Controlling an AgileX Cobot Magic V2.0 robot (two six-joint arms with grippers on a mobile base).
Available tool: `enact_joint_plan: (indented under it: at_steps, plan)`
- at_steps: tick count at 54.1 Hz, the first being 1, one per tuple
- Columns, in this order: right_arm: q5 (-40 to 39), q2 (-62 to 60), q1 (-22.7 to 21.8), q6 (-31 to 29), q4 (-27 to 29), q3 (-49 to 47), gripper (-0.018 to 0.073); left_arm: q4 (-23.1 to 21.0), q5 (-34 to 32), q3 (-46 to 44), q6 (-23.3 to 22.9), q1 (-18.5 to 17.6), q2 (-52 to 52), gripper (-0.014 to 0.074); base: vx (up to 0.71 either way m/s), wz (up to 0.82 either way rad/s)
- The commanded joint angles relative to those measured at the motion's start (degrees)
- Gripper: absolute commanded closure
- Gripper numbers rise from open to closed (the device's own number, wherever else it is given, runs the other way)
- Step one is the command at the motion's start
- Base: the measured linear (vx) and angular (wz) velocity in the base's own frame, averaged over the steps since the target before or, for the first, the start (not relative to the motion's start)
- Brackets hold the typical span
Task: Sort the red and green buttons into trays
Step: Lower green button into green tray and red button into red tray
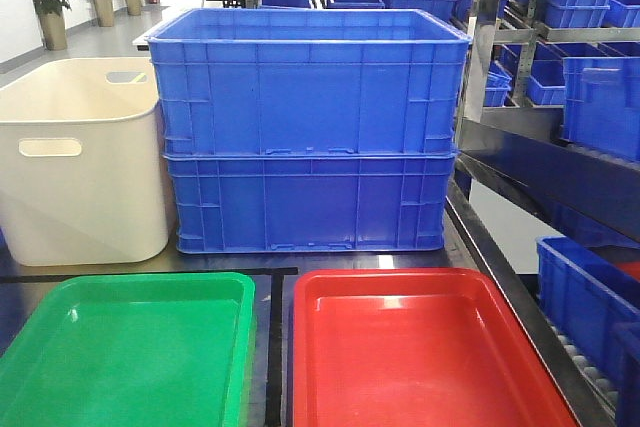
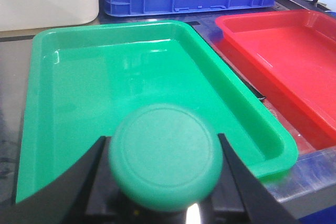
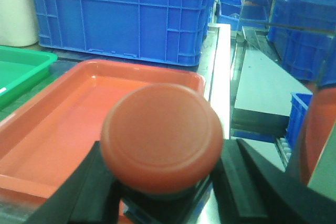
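The green button (image 2: 165,156) fills the bottom of the left wrist view, its dark body clamped between the black fingers of my left gripper (image 2: 164,182), held over the near end of the green tray (image 2: 42,129). In the right wrist view the red button (image 3: 161,135) sits in my right gripper (image 3: 165,182), shut on its dark body, above the near right corner of the red tray (image 3: 52,129). The front view shows the green tray (image 1: 130,347) at left and the red tray (image 1: 420,357) at right, with neither gripper in it.
Two stacked blue crates (image 1: 308,127) stand behind the trays, and a cream-white tub (image 1: 80,162) sits to their left. Shelving with several more blue crates (image 1: 590,77) runs along the right, beyond the table's right edge (image 3: 220,77).
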Motion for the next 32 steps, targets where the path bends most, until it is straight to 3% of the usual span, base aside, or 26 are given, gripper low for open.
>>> enact_joint_plan:
  at_steps: [1,8,15,25,32]
  plan:
    - [-5.9,2.0,-0.1,0.0,-0.3,-2.0,0.0569,0.5,-5.0,-1.6,-0.1,-0.2,0.4,0.0596,0.0,0.0]
    - [-6.7,5.7,-0.1,0.0,1.4,-2.0,0.0569,0.4,-5.1,-1.6,-0.3,-0.2,0.4,0.0596,0.0,0.0]
    - [-12.5,11.4,-0.1,-0.1,3.0,-2.0,0.0569,0.4,-6.7,-1.6,-0.3,-0.2,0.5,0.0596,0.0,0.0]
    - [-29.0,24.0,-0.1,-0.1,3.4,-2.0,0.0568,0.5,-18.1,-1.6,-0.3,-0.2,3.1,0.0596,0.0,0.0]
    - [-42.9,35.0,0.5,0.3,-2.0,-2.3,0.0568,0.5,-25.7,-1.6,-0.5,-0.2,11.7,0.0596,0.0,0.0]
